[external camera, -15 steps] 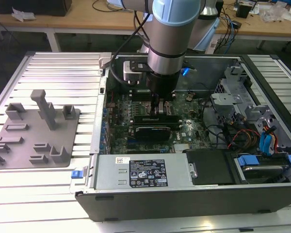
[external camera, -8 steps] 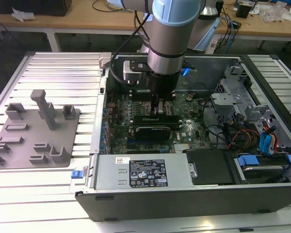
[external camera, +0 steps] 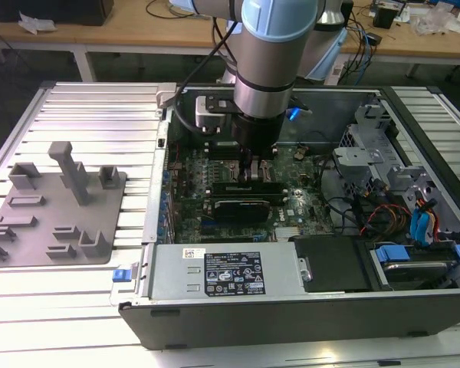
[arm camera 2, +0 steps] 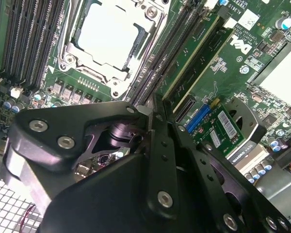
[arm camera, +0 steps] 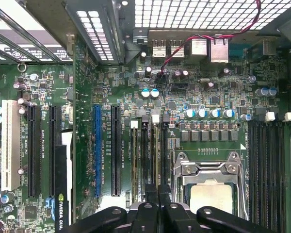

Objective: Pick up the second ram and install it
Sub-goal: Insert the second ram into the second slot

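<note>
Arm reaches down into the open computer case (external camera: 307, 307), which lies on its side on the slatted metal table (external camera: 84, 115). The hand (external camera: 254, 170) is low over the motherboard (external camera: 192, 203), just beside the processor socket (arm camera: 209, 179), above the bank of memory slots that flanks the socket. In the second wrist view the hand's (arm camera 2: 153, 114) two black fingers (arm camera 2: 160, 145) are drawn together with their tips meeting at the slot rows (arm camera 2: 165, 63); in the first wrist view the hand (arm camera: 157, 191) looks the same, tips side by side with no gap to speak of. The second ram: a thin pale sliver (arm camera 2: 144, 110) shows at the fingertips in the second wrist view, but whether it is clamped there or seated in the slot below, cannot tell. A long dull-green stick (arm camera 2: 194, 60) sits further from the socket than the dark slots, lying parallel to them. In the first wrist view the slots beside the socket carry white end latches (arm camera: 155, 118). A black graphics card (external camera: 245, 205) sits on the board just beyond the hand from the socket. Away from the case, toward the exterior view's left, a grey plastic holder plate (external camera: 57, 211) with upright blocks rests on the table. A silver-grey power supply box (external camera: 222, 272) with a label lines the case's near wall.
</note>
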